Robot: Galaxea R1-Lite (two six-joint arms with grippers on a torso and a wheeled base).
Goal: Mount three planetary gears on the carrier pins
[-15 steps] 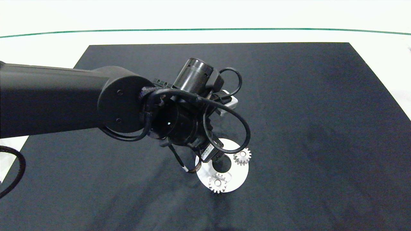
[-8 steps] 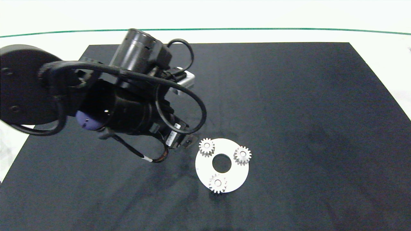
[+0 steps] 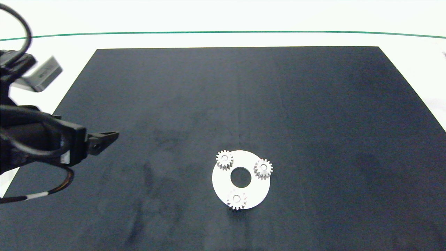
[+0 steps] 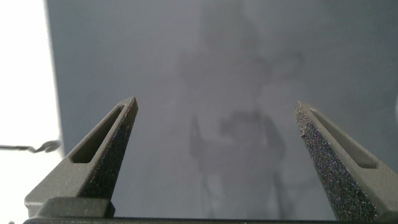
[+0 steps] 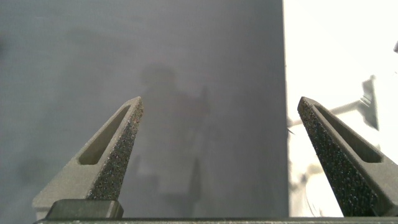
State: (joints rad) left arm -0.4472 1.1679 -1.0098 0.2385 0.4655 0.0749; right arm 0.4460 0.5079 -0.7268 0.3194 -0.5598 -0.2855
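Three small silver planetary gears [image 3: 224, 159] [image 3: 263, 168] [image 3: 236, 199] lie in a triangle on the white round disc [image 3: 257, 190], around its centre hole. The carrier pins are covered by the gears; only a pale spot shows in each bore. My left gripper [image 3: 108, 137] is far to the left of the disc, near the mat's left edge. In the left wrist view it [image 4: 216, 104] is open with nothing between its fingers, above bare mat. The right gripper [image 5: 222, 101] is also open and holds nothing, over the mat's edge; its arm is out of the head view.
A black mat [image 3: 313, 104] covers most of the white table. A green line [image 3: 223, 32] runs along the far side. The left arm's cables [image 3: 52, 190] hang at the left edge of the mat.
The left arm has pulled back from over the disc to the far left. The gear on the far-left pin, hidden a second ago, now shows on the disc.
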